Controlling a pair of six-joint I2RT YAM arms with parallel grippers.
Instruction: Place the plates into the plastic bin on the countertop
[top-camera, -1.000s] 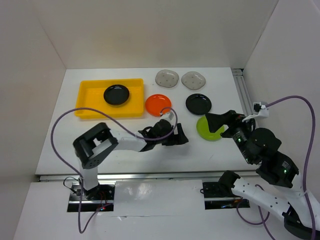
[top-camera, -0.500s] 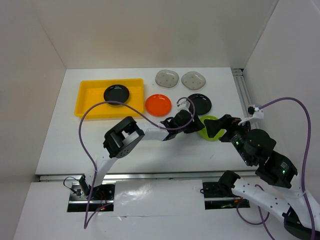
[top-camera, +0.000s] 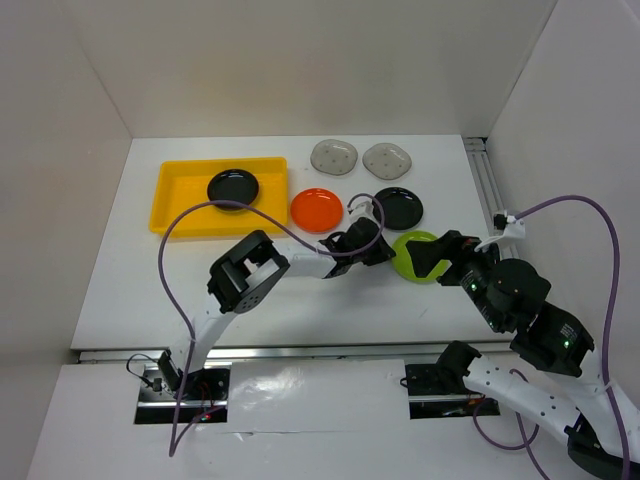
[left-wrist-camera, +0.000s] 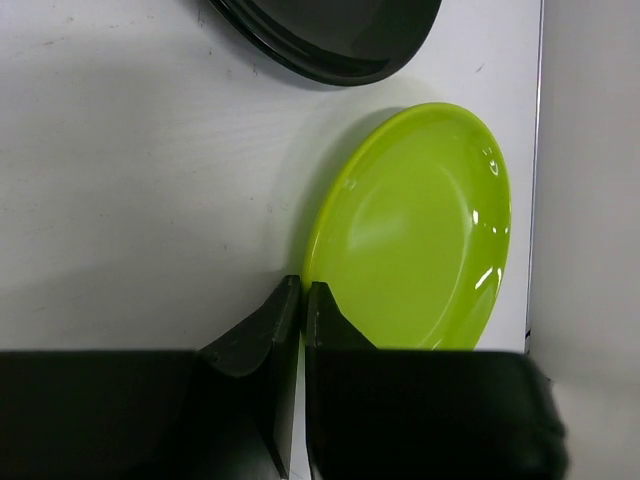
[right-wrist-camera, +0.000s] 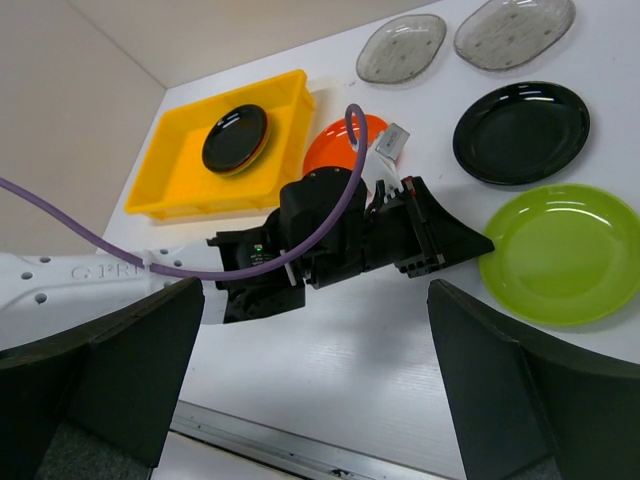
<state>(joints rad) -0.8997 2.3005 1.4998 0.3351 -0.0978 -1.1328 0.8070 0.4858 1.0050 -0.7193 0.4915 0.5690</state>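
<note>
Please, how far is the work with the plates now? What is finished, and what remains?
Done: one black plate lies in the yellow bin; I cannot tell whether others lie under it. In hand: the left end effector appears to pinch the rim of the lime-green plate. Left: the orange plate, the second black plate and the two grey plates, all outside the bin.

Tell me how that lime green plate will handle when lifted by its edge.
The lime-green plate looks rigid and glossy, so it probably keeps its shape but may slip in the left tool, which pinches only its rim. Shallow and thin, it seems light, yet could pivot downward from that edge grip.
</note>
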